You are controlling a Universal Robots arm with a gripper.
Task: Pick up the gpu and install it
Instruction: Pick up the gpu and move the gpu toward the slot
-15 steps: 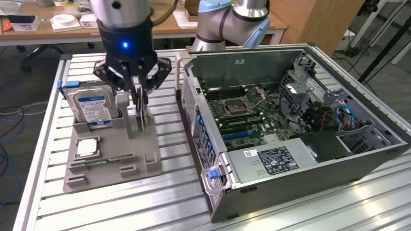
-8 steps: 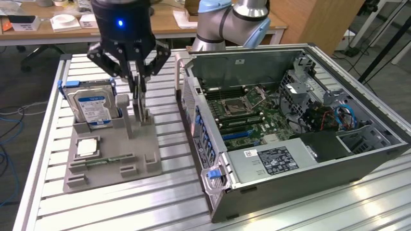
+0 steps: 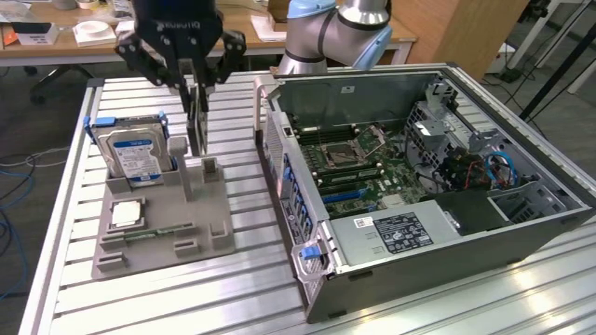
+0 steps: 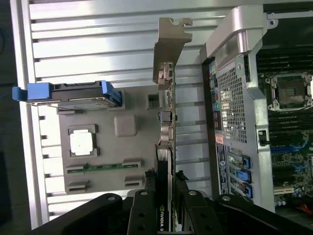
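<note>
gpu (image 3: 197, 129): black | hard drive (image 3: 137, 155) on tray: blue-white label, blue rails | tray (image 3: 158, 209): grey | table (image 3: 186, 293) under tray: silver, ribbed

The arm (image 3: 317, 35) is silver-grey with pale blue joint caps; its gripper (image 3: 197, 78) is black (white lettering on its housing).

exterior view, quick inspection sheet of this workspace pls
surface: slatted metal table
job's things: gpu upright over the gray holder; open computer case beside it, motherboard exposed
clutter: hard drive, cpu and ram stick on the holder
grippers: gripper shut on the gpu's upper end
cables: blue cables inside the case; blue cable on the floor
surroundings: wooden desk behind
</note>
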